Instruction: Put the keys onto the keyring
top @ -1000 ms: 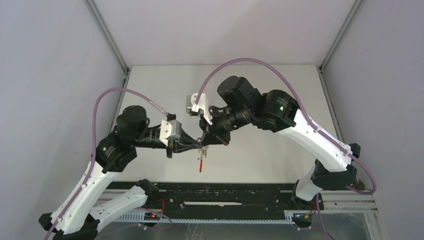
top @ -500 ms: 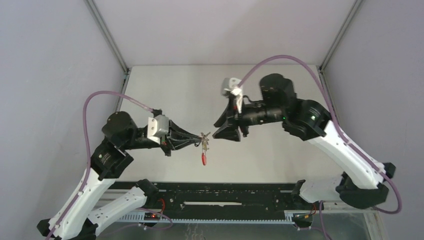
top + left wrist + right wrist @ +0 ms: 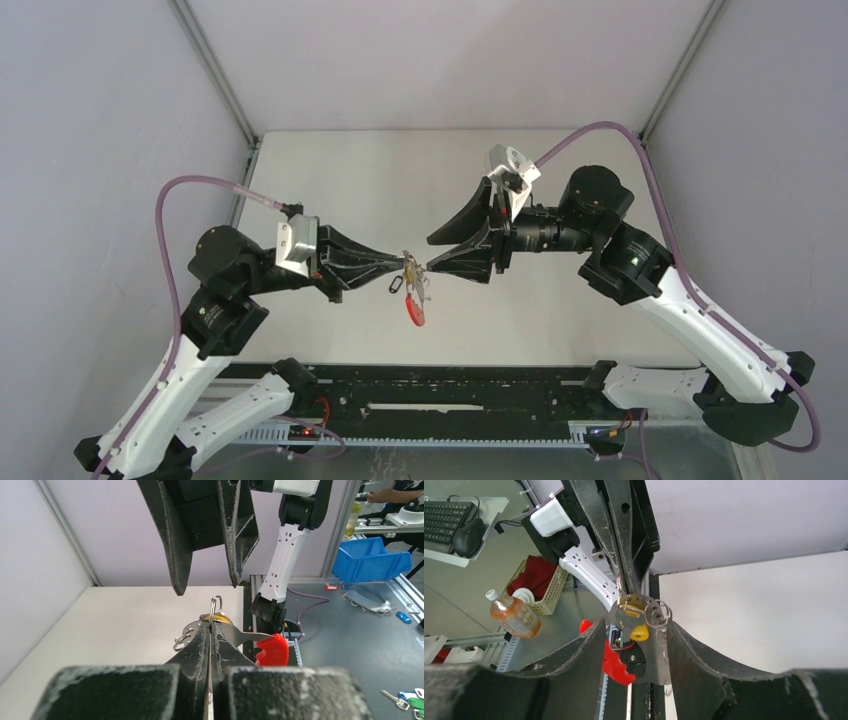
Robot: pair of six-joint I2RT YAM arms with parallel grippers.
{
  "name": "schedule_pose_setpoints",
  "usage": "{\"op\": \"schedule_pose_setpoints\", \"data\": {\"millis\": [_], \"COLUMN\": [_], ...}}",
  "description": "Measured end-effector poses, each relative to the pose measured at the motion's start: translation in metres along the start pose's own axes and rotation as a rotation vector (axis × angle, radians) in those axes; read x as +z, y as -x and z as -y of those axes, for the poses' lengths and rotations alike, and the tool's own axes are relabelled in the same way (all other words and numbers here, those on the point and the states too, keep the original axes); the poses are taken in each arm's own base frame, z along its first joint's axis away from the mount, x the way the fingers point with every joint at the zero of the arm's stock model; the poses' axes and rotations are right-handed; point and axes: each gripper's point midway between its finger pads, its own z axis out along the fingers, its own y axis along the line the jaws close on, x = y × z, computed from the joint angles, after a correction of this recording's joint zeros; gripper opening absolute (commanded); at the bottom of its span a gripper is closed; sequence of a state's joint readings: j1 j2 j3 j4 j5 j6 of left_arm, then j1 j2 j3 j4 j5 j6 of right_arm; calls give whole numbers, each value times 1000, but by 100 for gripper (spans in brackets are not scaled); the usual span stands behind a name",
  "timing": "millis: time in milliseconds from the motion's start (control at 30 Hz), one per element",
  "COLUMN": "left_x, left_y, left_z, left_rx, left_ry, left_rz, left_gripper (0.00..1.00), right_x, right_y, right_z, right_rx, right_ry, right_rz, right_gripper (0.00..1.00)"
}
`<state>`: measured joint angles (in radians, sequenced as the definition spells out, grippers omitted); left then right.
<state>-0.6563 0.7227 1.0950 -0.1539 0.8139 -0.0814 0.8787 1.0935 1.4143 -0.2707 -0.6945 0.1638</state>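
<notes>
Both arms are up in the air over the counter (image 3: 350, 180), nose to nose. The left gripper (image 3: 401, 265) is pinched tight on one of the wire rings (image 3: 657, 614) of the keyring (image 3: 413, 310), so the whole bunch hangs off its tip, well above the surface, with the red plastic grip dangling underneath. The yellow-tagged key (image 3: 636, 625) sits right in with the rings. I can't tell if it's actually threaded on or just hanging against them, and I can't pick out the black-tagged key for sure.

The right gripper (image 3: 430, 255) has its jaws apart, one on either side of the bunch and not touching anything.

Handling-wise, I'd guess it's all light but fiddly. The thin, springy wire rings are slick metal that will swing and twist at the slightest nudge, and the red grip is stiff dead weight. The plastic tag on the key looks like the best place to grab, being flat, wider and grippier than the blade.
</notes>
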Motion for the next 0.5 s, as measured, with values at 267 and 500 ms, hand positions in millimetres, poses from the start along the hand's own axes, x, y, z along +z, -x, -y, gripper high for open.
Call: {"op": "schedule_pose_setpoints", "data": {"millis": [267,500], "left_x": [0,-2], "left_y": [3,5], "left_z": [1,3], "left_rx": [4,11], "left_ry": [-1,-2], "left_rz": [10,15], "left_gripper": [0,0], "right_x": [14,18], "right_y": [8,10], "right_z": [0,-4], "right_rx": [-5,-5], "right_ry": [31,67], "right_rz": [39,50], "right_gripper": [50,51]}}
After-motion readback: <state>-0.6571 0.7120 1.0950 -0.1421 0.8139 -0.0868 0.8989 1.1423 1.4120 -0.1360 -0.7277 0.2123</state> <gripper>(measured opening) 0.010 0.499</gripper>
